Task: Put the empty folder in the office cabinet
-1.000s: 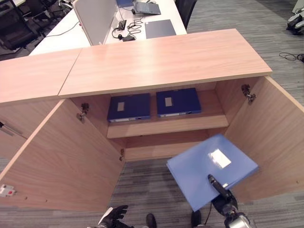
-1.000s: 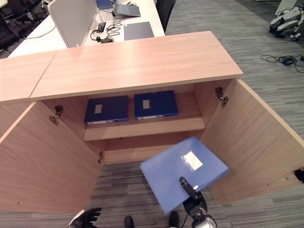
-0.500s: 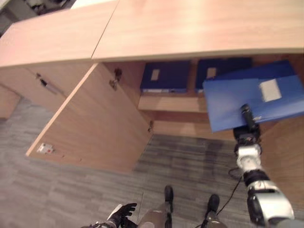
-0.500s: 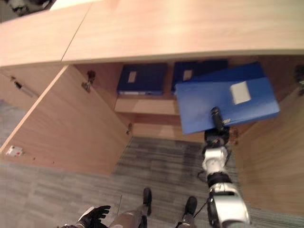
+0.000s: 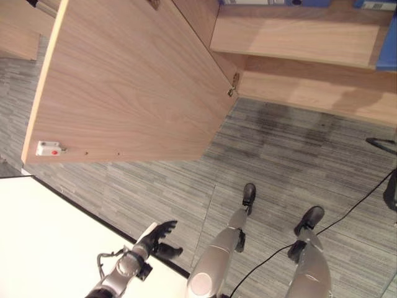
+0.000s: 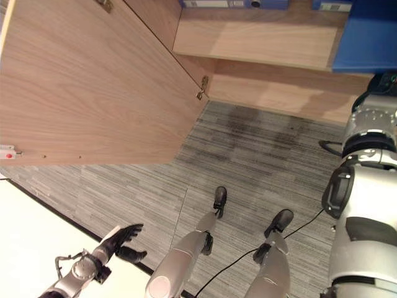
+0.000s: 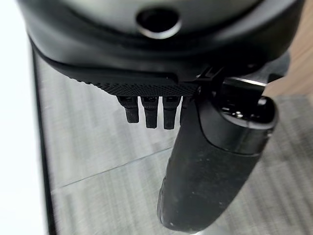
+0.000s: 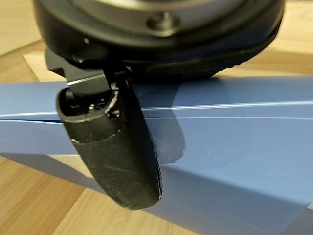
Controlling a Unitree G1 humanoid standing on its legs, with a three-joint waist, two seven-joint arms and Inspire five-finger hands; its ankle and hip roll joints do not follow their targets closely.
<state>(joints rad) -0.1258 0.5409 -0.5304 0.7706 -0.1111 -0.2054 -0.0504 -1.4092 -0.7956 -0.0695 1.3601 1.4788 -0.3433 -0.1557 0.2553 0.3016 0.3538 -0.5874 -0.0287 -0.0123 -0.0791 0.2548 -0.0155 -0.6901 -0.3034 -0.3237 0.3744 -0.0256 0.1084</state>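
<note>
The blue folder point(image 6: 369, 37) is up at the open cabinet, at the right end of its middle shelf point(image 6: 260, 40). My right hand point(image 8: 117, 147) is shut on it: the thumb lies across the folder's point(image 8: 234, 147) flat face, and the fingers are hidden beneath. The right arm reaches up along the right side of the eye views. Low on the left, my left hand point(image 5: 158, 239) hangs over the carpet with relaxed, spread fingers and holds nothing. Two dark blue folders point(image 6: 236, 3) lie on the shelf, with just their front edges in sight.
The cabinet's left door point(image 5: 124, 81) stands wide open, with a small white latch point(image 5: 47, 148) near its lower corner. A white surface point(image 5: 43, 248) fills the lower left beside the left hand. Grey striped carpet point(image 5: 279, 161) lies before the cabinet.
The camera has swung far down, from the cabinet top to the floor. The right hand keeps hold of the blue folder, now at the picture's upper right by the shelf. The left hand stays low.
</note>
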